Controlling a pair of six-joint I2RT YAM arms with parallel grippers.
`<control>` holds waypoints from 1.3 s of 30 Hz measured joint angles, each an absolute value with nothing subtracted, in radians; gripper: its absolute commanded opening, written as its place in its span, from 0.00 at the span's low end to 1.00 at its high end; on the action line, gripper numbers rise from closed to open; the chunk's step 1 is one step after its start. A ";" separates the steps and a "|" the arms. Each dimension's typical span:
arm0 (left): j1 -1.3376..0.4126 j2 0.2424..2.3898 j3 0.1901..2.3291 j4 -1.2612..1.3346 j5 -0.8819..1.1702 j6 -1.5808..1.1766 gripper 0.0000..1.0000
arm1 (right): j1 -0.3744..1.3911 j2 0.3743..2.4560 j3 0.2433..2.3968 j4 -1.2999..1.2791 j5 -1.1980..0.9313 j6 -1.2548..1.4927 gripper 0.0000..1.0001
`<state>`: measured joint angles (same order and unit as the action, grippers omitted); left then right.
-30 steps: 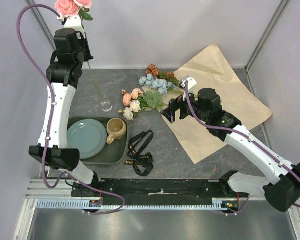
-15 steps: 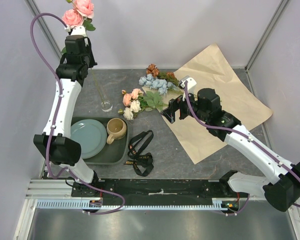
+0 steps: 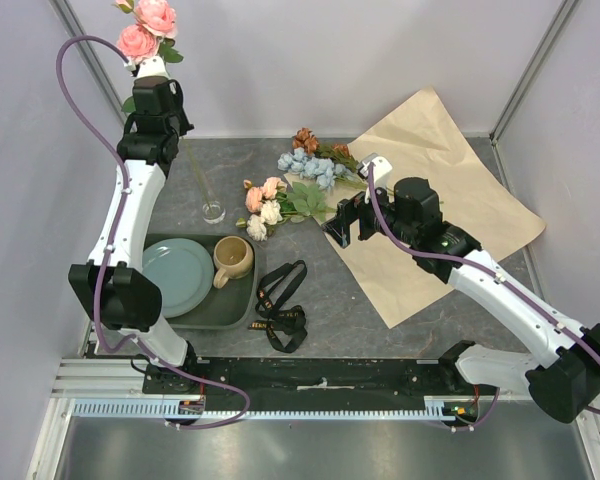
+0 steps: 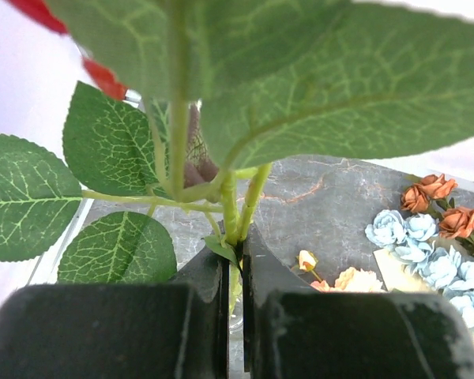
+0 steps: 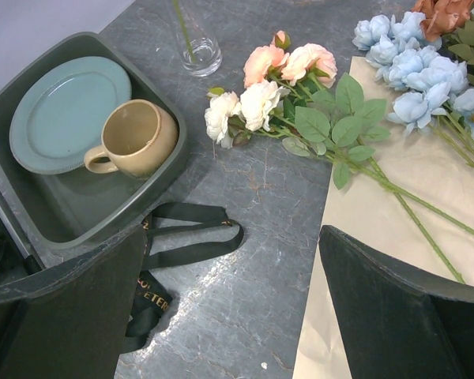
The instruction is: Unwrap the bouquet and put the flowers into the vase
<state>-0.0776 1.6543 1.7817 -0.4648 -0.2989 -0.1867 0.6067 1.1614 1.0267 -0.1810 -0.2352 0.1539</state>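
Note:
My left gripper (image 3: 152, 72) is raised at the back left, shut on the green stem (image 4: 230, 204) of a pink rose spray (image 3: 145, 28). The stem runs down into the narrow clear vase (image 3: 213, 211), which also shows in the right wrist view (image 5: 197, 49). The bouquet lies unwrapped. Peach and cream flowers (image 3: 265, 204), light blue ones (image 3: 310, 166) and rust-brown ones (image 3: 305, 138) rest on the table, partly on the flat kraft paper (image 3: 450, 190). My right gripper (image 3: 354, 202) hangs open above the paper's left edge, holding nothing.
The black lettered ribbon (image 3: 280, 302) lies loose near the front. A dark green tray (image 3: 238, 305) at the left holds a teal plate (image 3: 172, 277) and a tan mug (image 3: 232, 258). Grey walls close the table in on three sides.
My left arm has dropped with the pink roses, which sit a little lower in the top view. The right arm has stayed still.

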 measured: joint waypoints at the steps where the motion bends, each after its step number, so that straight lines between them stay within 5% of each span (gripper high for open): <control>1: -0.076 1.654 1.781 -0.462 -0.300 -0.192 0.02 | 0.607 1.162 1.027 -0.181 -0.235 0.154 0.98; 39: -0.067 1.534 1.671 -0.461 -0.318 -0.239 0.02 | 0.607 1.183 1.021 -0.174 -0.258 0.165 0.98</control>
